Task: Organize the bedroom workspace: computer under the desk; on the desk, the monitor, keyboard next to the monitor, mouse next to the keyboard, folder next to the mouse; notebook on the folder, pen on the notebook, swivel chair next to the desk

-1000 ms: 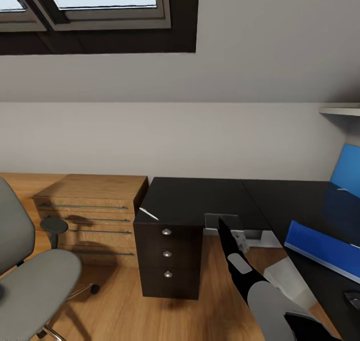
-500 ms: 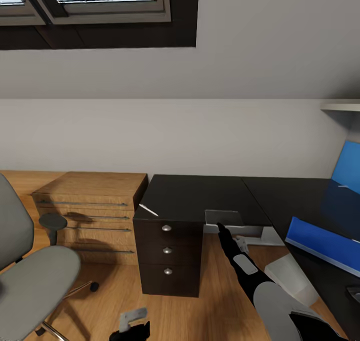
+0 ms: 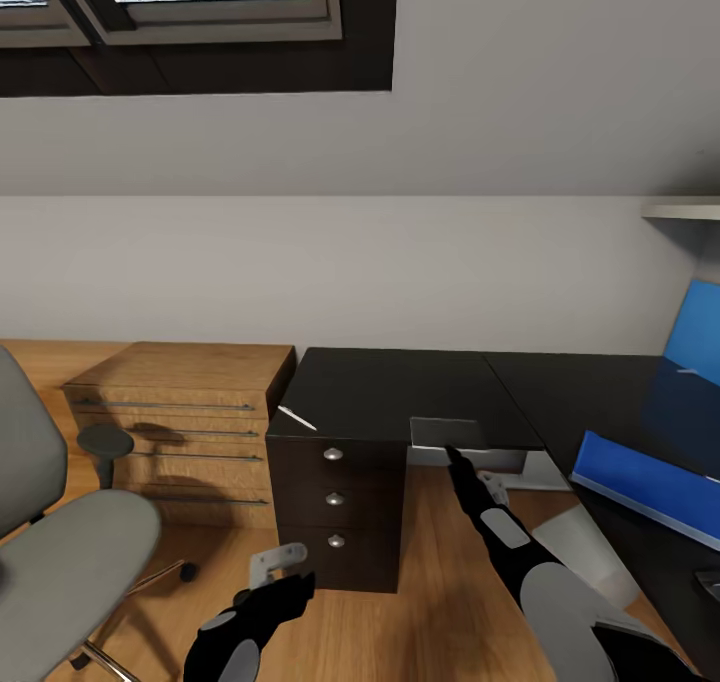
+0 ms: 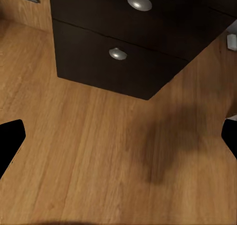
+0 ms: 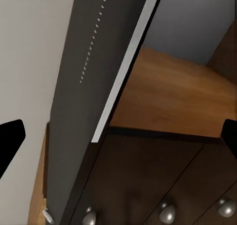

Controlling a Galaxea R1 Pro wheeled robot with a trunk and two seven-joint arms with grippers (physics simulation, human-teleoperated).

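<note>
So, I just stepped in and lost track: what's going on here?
The robot faces the black desk. Both grippers are open and empty: the left gripper hangs low before the drawers, the right gripper reaches toward the desk edge. The blue folder already lies on the desk; the swivel chair stands at left.

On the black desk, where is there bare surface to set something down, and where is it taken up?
The desk top is bare above the drawer unit, apart from a small white pen-like object at its front left corner and a grey item at the front edge. The right wing is crowded: the blue folder lies there.
</note>
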